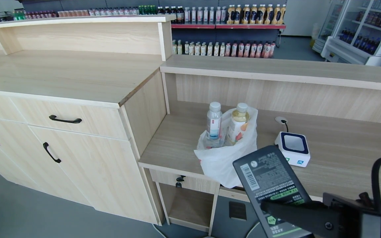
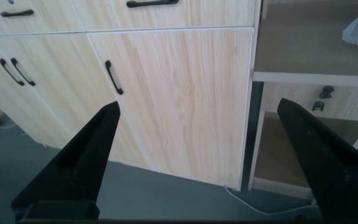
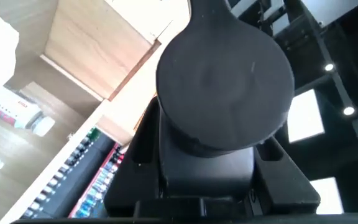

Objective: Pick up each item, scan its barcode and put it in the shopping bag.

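Two drink bottles stand upright inside the white plastic shopping bag [image 1: 223,162]: a clear plastic bottle [image 1: 214,124] with a white cap and a red-and-blue label, and just beside it a bottle of yellowish drink [image 1: 238,125], also white-capped. The bag sits on the low pale-wood counter [image 1: 342,155], its front hanging a little over the near edge.

Near the bag, toward the robot's right, is the small white square barcode scanner [image 1: 293,148] with a dark window facing up. Its black cable runs to a round hole in the counter behind it.

The right gripper [image 1: 276,211] holds a flat black pack [image 1: 270,178] with rounded corners and a white barcode label. The pack is in the air in front of the counter edge, tilted, label side up, its top overlapping the bag and scanner in the head view. One black finger lies across its lower part; the other is hidden, so it is probably clamped from both faces.

The left gripper [image 2: 197,109] is spread wide with nothing between its fingers [image 2: 79,162], low before the pale-wood cabinet doors [image 2: 179,93] with black handles.
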Robot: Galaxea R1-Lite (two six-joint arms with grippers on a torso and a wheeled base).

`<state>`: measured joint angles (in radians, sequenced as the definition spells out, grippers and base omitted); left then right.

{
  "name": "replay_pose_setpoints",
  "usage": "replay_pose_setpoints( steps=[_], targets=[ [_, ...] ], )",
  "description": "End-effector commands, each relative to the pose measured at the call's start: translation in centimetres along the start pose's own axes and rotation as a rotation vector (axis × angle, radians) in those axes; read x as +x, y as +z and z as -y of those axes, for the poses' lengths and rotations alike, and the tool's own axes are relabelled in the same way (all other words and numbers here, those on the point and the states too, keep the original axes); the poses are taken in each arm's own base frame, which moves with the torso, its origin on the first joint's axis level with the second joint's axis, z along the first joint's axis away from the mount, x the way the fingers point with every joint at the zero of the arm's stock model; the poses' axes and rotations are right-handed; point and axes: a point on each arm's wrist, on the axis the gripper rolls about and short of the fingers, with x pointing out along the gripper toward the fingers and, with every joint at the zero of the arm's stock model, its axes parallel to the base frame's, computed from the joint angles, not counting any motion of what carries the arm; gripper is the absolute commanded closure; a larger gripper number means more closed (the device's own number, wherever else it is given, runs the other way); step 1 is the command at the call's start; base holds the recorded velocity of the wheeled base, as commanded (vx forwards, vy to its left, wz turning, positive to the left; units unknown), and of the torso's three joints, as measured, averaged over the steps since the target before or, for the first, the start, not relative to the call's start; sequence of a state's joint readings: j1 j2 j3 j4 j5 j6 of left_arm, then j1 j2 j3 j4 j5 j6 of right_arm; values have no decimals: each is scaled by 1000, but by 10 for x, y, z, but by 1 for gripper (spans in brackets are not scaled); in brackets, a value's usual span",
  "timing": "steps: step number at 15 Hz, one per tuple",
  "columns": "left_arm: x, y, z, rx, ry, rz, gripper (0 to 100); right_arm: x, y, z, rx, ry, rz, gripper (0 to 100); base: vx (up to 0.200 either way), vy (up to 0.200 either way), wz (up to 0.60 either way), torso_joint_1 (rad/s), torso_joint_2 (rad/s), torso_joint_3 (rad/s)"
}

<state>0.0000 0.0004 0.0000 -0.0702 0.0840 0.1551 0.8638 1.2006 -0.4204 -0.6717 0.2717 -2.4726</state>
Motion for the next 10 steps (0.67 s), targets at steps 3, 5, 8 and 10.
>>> replay_pose_setpoints(
  steps=[3,5,8,10],
  targets=[
    [0,0,0,0,0,1,0,8,5,6,66,-36,41,100,0,0,0,0,0,0],
    [0,0,0,0,0,1,0,13,7,4,86,-25,57,100,0,0,0,0,0,0],
    [0,0,0,0,0,1,0,17,9,1,187,-7,76,100,0,0,0,0,0,0],
    [0,0,0,0,0,1,0,19,11,-1,226,-2,87,100,0,0,0,0,0,0]
  ],
)
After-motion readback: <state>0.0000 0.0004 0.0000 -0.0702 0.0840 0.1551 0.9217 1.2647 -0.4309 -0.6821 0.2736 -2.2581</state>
